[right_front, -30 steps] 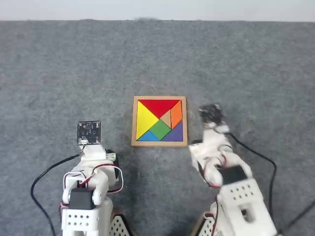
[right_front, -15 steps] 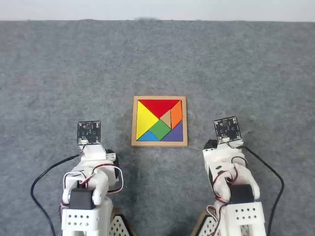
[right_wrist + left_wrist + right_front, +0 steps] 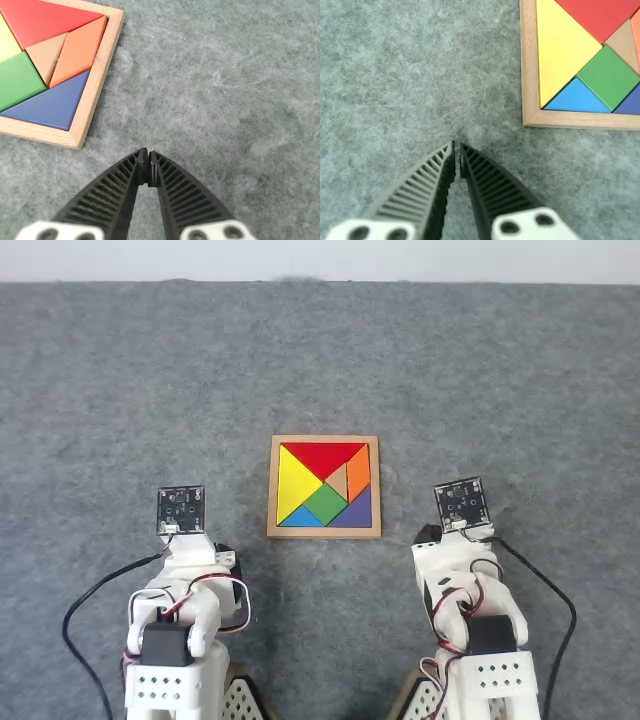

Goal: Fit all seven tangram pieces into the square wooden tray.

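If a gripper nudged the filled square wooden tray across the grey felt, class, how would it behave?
The square wooden tray looks rigid, so it would probably move as one stiff piece. Flat and low, it seems unlikely to tip or roll. The fuzzy grey felt would likely drag on it.

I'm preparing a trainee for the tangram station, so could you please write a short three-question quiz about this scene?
1. True or false: the red triangle lies outside the tray.
2. What colour is the square piece? A) orange B) green C) yellow
3. Fill in: the left hand and the right hand are both ___ and hold nothing.

Key: 1 false, since it sits inside the tray along the far edge; 2 B; 3 shut.
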Available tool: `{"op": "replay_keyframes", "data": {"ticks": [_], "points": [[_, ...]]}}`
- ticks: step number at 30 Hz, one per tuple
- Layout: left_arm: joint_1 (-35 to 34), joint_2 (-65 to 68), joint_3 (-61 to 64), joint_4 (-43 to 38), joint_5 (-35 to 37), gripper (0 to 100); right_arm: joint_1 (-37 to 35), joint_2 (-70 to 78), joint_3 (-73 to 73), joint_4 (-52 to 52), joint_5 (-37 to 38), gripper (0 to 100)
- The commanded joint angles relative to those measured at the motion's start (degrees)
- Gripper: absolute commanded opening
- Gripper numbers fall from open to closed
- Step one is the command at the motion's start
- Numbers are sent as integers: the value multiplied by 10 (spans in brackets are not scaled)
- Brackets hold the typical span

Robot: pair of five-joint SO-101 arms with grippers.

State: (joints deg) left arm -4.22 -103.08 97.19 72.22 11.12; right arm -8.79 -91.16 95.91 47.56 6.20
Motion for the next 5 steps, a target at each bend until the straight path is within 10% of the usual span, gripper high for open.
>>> {"op": "replay_keyframes", "data": {"ticks": [1, 5], "points": [[-4, -11, -7, 1, -6, 14, 9, -13, 10, 1, 8, 9], [-4, -11, -7, 1, -6, 14, 9, -13, 10, 1, 8, 9]]}}
